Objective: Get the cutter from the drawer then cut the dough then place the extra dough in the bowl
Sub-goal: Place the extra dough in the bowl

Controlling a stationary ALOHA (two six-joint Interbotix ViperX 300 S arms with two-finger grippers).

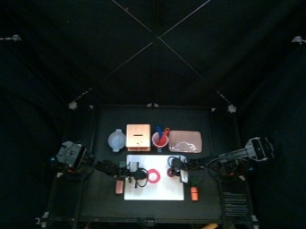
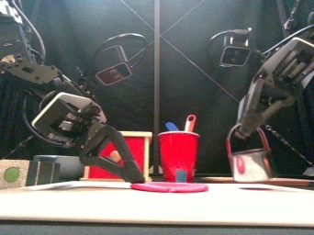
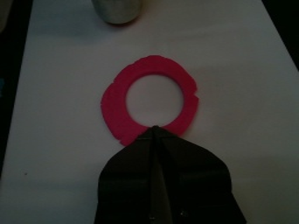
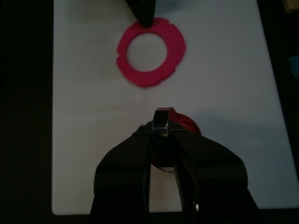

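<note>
On the board point(image 1: 156, 192), at mid-table, both arms were at work. Right gripper point(image 4: 162, 118) hung over the board's right part, jaws closed on the wire handle of the cutter point(image 2: 252, 163). Left gripper point(image 3: 156, 131) sat low at the left, jaws drawn to a seam on the near rim of the ring point(image 3: 115, 96), not yet pinching it. Bowl point(image 1: 114, 139) stood off the board at back left, beside the box point(image 1: 141, 134) and well apart from the ring. Cutter seemed just clear of the board; red showed inside it, possibly the cut disc stuck there, could not tell. Ring lay flat between the grippers, hole cut through. Judged risks: dough thin and soft and not yet held, so a lift could stretch or tear the band, or it could cling to the board and slip the pinch. A drooping ring might also catch the bowl's rim and fall outside.
</note>
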